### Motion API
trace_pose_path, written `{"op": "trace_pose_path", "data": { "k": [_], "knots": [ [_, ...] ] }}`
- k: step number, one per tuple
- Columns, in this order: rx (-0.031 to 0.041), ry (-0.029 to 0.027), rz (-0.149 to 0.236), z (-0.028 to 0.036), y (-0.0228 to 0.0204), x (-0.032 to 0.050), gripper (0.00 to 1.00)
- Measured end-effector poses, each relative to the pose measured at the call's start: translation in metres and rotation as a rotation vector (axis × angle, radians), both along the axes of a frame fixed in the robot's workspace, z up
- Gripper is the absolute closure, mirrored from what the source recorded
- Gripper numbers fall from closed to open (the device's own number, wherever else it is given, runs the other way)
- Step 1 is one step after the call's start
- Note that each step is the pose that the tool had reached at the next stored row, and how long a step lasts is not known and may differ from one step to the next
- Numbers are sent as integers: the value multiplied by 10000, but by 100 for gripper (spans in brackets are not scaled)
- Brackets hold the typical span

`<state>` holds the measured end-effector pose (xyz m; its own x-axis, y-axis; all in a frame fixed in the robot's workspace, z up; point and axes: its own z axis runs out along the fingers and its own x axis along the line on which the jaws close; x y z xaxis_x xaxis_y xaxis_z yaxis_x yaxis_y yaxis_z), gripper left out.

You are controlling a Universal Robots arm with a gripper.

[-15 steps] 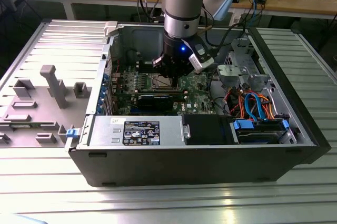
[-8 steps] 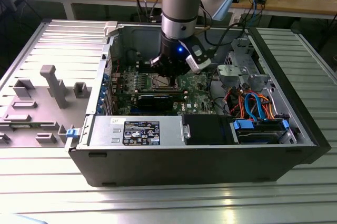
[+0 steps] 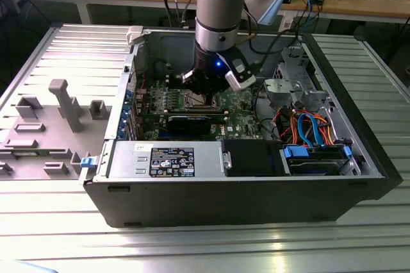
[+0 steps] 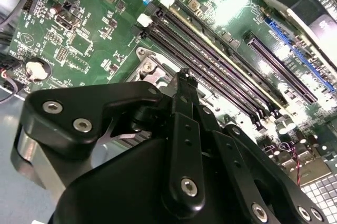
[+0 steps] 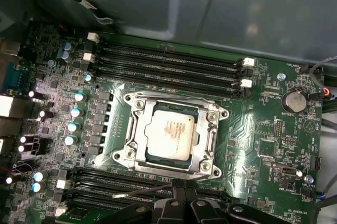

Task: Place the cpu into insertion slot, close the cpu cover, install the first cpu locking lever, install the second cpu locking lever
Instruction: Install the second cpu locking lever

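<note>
One chip, the cpu (image 5: 171,135), lies flat in the insertion slot (image 5: 141,148) in the first wrist view, with its dull silver top facing up. Around it sits the cpu cover (image 5: 210,132), a silver metal frame that is down on the slot, and the chip shows through its window. A thin metal lever (image 5: 142,190) runs along the near edge of the frame, just beside the dark fingers (image 5: 181,203). The fingers stand side by side above this edge and look pressed together, with nothing between them, but I cannot tell if they touch the lever.

Long black memory slots (image 5: 168,61) lie on both sides of the socket on the green board (image 5: 263,129).

In the second wrist view the gripper (image 4: 184,84) hangs close over the corner of the socket frame (image 4: 150,63), beside more memory slots (image 4: 210,71).

In the exterior view the arm (image 3: 221,4) reaches down into the open computer case (image 3: 224,202), and the gripper (image 3: 208,90) is low over the board. The case stands on a ribbed metal worktop (image 3: 192,247), and a grey plastic panel (image 3: 57,119) lies at the exterior view's left.
</note>
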<state>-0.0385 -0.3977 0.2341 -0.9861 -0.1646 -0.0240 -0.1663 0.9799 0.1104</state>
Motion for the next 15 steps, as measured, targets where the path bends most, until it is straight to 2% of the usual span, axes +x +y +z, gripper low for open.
{"op": "trace_pose_path", "data": {
  "k": [1, 2, 6, 11, 12, 13, 15],
  "knots": [
    [68, 0, 0, -1, -15, -1, 89],
    [216, 0, 0, -1, -46, -3, 89],
    [563, 0, -1, -2, -107, -7, 89],
    [1090, 0, 1, -3, -178, -11, 89],
    [1149, 0, 1, -3, -197, -14, 89],
    [1182, 0, -1, -4, -233, -26, 89],
    [1186, -1, -1, -6, -260, -74, 89]
  ]
}}
